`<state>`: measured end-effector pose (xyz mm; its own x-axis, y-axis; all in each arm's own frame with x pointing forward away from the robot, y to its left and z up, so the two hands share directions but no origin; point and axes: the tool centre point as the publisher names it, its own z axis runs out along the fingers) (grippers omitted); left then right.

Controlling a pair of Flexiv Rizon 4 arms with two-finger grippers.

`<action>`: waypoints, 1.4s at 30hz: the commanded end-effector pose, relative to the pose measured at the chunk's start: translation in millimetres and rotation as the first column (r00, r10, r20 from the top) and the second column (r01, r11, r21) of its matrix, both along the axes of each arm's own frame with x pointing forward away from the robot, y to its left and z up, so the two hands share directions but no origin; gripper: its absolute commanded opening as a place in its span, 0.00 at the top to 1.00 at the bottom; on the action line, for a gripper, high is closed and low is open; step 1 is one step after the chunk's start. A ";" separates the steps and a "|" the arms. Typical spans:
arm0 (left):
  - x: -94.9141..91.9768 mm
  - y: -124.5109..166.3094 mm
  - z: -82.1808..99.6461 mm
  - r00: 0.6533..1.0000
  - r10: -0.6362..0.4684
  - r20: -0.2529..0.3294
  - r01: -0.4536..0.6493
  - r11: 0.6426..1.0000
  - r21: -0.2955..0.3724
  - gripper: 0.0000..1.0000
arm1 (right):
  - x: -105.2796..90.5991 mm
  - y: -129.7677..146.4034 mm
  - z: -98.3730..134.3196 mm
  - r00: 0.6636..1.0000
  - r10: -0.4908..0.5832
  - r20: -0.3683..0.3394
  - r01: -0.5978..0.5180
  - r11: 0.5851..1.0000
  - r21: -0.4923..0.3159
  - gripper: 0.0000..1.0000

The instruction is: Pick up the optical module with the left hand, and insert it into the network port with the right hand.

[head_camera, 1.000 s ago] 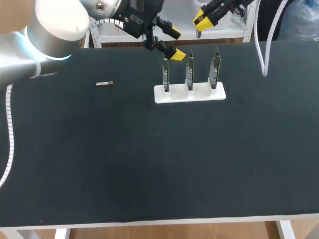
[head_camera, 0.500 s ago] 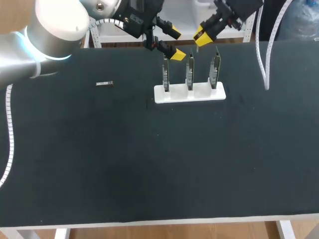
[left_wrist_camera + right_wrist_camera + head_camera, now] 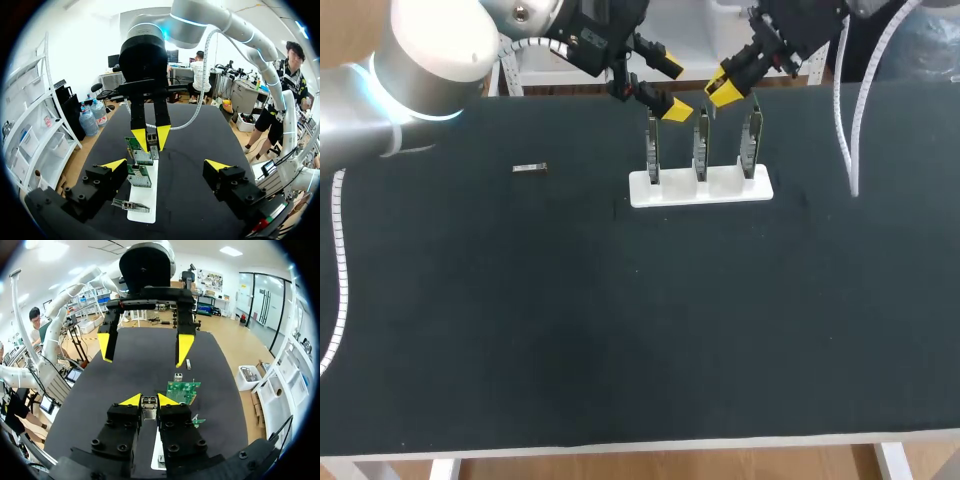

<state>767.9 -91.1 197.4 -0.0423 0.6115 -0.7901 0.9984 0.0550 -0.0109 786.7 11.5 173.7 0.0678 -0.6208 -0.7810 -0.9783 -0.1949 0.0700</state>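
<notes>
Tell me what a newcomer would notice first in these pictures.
Three upright green circuit boards in a white plastic holder stand at the far middle of the black table. Right above the boards, the right arm's yellow-tipped jaws pinch a small silver optical module, with the left arm's jaws open wide beside it. A second small metal module lies alone on the table, left of the holder.

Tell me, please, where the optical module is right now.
In the right wrist view the optical module is pinched in the right tool, close by the upright boards of the white stand at the table's far side.
</notes>
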 end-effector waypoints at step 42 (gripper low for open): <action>-1.3 -0.4 0.4 1.000 0.005 0.000 -0.005 1.000 0.003 0.00 | 35.0 10.5 -9.4 0.999 0.020 -0.034 -0.020 1.000 0.002 1.00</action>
